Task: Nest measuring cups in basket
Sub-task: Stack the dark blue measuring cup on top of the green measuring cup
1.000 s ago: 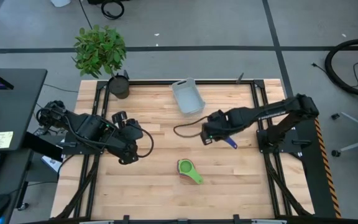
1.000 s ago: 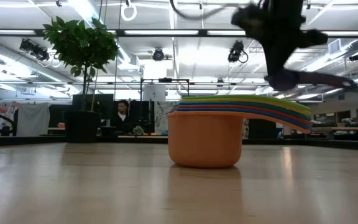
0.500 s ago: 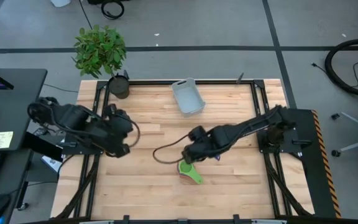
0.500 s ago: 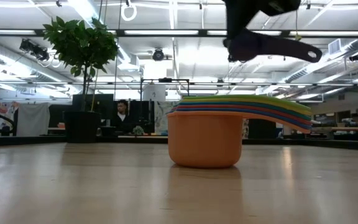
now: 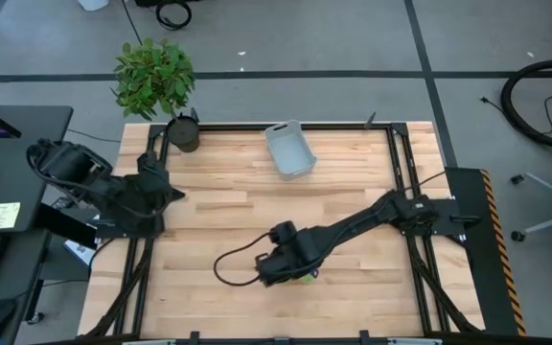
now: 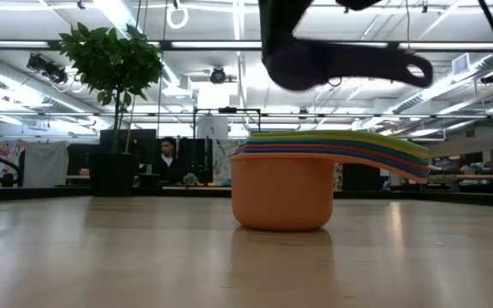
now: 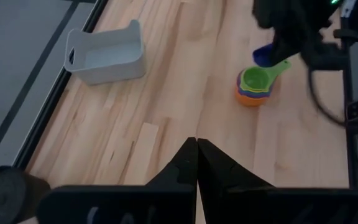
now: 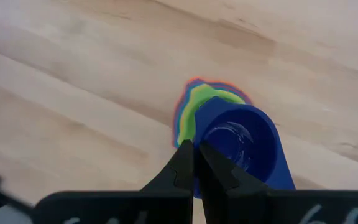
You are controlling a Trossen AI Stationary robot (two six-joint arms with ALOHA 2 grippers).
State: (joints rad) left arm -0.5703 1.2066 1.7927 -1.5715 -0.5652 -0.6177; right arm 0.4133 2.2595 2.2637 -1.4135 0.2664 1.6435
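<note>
My right arm stretches low across the table, and my right gripper (image 8: pixel 196 163) pinches the blue cup (image 8: pixel 244 146) by its edge, hanging right over the stack of cups (image 7: pixel 255 87). Past my fingertips the stack's green and orange rims peek out beneath the blue bowl. From table height, the stack (image 6: pixel 315 184) stands alone on its orange base, my dark gripper blurred above it; the blue cup itself shows as a dark shape there, its handle pointing right. From overhead my arm hides nearly the whole stack. My left gripper (image 7: pixel 196 163) waits pulled back at the table's edge, fingers pressed together, empty. The basket (image 5: pixel 289 149) sits well beyond both, holding nothing I can see.
</note>
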